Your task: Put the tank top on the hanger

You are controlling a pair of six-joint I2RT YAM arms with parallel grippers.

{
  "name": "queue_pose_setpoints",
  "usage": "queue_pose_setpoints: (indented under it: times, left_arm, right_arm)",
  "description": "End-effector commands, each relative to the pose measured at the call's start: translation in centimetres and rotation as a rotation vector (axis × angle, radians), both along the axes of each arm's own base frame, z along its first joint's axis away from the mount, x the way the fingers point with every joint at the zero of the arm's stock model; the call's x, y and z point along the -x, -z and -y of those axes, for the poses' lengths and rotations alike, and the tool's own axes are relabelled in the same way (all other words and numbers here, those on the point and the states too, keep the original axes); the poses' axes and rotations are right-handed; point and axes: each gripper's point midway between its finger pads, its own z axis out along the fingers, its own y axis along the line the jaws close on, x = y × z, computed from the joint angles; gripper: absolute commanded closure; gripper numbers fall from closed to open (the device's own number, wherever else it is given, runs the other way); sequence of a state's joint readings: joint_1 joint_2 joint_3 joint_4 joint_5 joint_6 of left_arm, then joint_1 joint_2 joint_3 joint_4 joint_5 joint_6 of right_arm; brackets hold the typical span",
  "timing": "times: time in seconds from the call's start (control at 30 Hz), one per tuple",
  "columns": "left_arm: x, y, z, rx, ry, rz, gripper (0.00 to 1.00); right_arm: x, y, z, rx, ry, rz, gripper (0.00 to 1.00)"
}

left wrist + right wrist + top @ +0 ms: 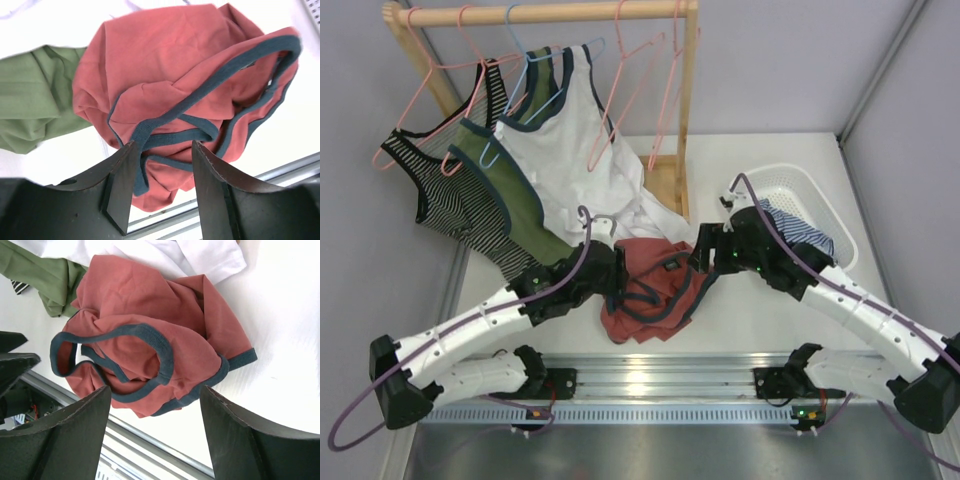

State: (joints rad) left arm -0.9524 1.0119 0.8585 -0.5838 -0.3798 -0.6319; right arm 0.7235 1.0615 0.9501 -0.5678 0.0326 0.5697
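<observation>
Rust-red, navy-trimmed tank top [642, 262] lies crumpled in a heap.

The tank top [650, 290], lying between the two end effectors, is rust-red with dark navy trim. The left end effector [617, 277] and the right end effector [705, 255] are both black, on white arms [470, 335] with black joints. Beyond the left end effector hang an olive-green top [510, 195] with navy trim and a white top [575, 150], also navy-trimmed. Further to its left is a black-and-white striped top [440, 190]. The hangers [607, 100] are pink, except for one light blue hanger [527, 70], and the rack [560, 13] is pale wood. Just behind the right end effector, a white basket [790, 172] holds a blue-and-white striped cloth [805, 235]. The tabletop [760, 310] is white.
</observation>
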Motion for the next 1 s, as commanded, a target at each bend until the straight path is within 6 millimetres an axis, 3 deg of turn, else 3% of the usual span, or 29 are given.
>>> queue_pose_setpoints:
  times: [0.0,0.1,0.17,0.3,0.33,0.4,0.43,0.5,0.53,0.57,0.6,0.63,0.67,0.7,0.73,0.8,0.83,0.87,0.9,0.97]
  left_arm:
    - [0.1,-2.7,-0.6,0.004,0.015,0.041,0.47]
    - [0.9,-5.2,-0.1,0.061,0.067,0.047,0.48]
    - [1.5,-8.3,0.9,0.147,0.134,0.087,0.48]
    - [3.7,-16.1,2.9,0.314,0.345,0.220,0.48]
    - [3.9,-19.5,3.0,0.351,0.380,0.285,0.48]
    - [3.2,-22.3,3.1,0.357,0.369,0.339,0.47]
    - [2.7,-25.5,2.7,0.371,0.351,0.412,0.47]
    - [0.0,-26.8,2.3,0.286,0.254,0.475,0.48]
    - [-0.8,-29.5,1.5,0.293,0.200,0.531,0.46]
    - [-2.3,-30.3,0.6,0.251,0.115,0.564,0.46]
    - [-4.2,-29.8,1.3,0.186,0.068,0.564,0.44]
    - [-5.0,-31.8,0.5,0.162,0.021,0.618,0.41]
    - [-7.1,-31.3,0.4,0.085,-0.067,0.626,0.41]
    - [-8.0,-31.8,0.2,0.031,-0.090,0.653,0.41]
    - [-8.6,-33.7,-0.1,0.044,-0.127,0.695,0.40]
    - [-11.7,-33.3,0.3,0.003,-0.141,0.689,0.39]
    - [-12.4,-34.4,0.0,0.035,-0.141,0.692,0.39]
    - [-14.4,-34.4,-1.7,0.031,-0.184,0.685,0.40]
    - [-15.9,-33.6,-1.4,0.024,-0.185,0.664,0.41]
    - [-17.7,-34.0,-1.7,0.001,-0.207,0.682,0.41]
  right_arm:
    - [-0.1,-0.6,0.2,-0.032,0.015,0.015,0.28]
    - [0.2,-0.7,0.2,-0.048,0.009,0.021,0.28]
    - [0.4,-1.0,0.0,-0.066,0.002,0.026,0.28]
    - [0.7,-0.8,-0.3,-0.078,-0.020,0.015,0.28]
    - [0.7,-0.7,-0.3,-0.075,-0.024,0.014,0.29]
    - [0.7,-0.7,-0.3,-0.069,-0.028,0.020,0.29]
    - [0.7,-0.8,-0.3,-0.068,-0.029,0.024,0.29]
    - [0.6,-1.0,-0.4,-0.070,-0.036,0.034,0.29]
    - [0.6,-0.9,-0.5,-0.070,-0.038,0.030,0.30]
    - [0.6,-0.8,-0.6,-0.071,-0.044,0.027,0.30]
    - [0.6,-0.8,-0.6,-0.069,-0.047,0.027,0.30]
    - [0.6,-0.8,-0.6,-0.065,-0.050,0.026,0.30]
    - [0.7,-0.7,-0.6,-0.063,-0.050,0.022,0.30]
    - [0.7,-0.7,-0.5,-0.062,-0.051,0.023,0.30]
    - [0.8,-0.7,-0.5,-0.060,-0.051,0.021,0.30]
    - [0.9,-0.5,-0.4,-0.055,-0.055,0.016,0.30]
    - [0.9,-0.6,-0.4,-0.055,-0.056,0.017,0.29]
    - [1.0,-0.5,-0.4,-0.053,-0.059,0.014,0.29]
    - [1.1,-0.5,-0.4,-0.053,-0.063,0.013,0.29]
    - [1.0,-0.6,-0.4,-0.055,-0.064,0.015,0.29]
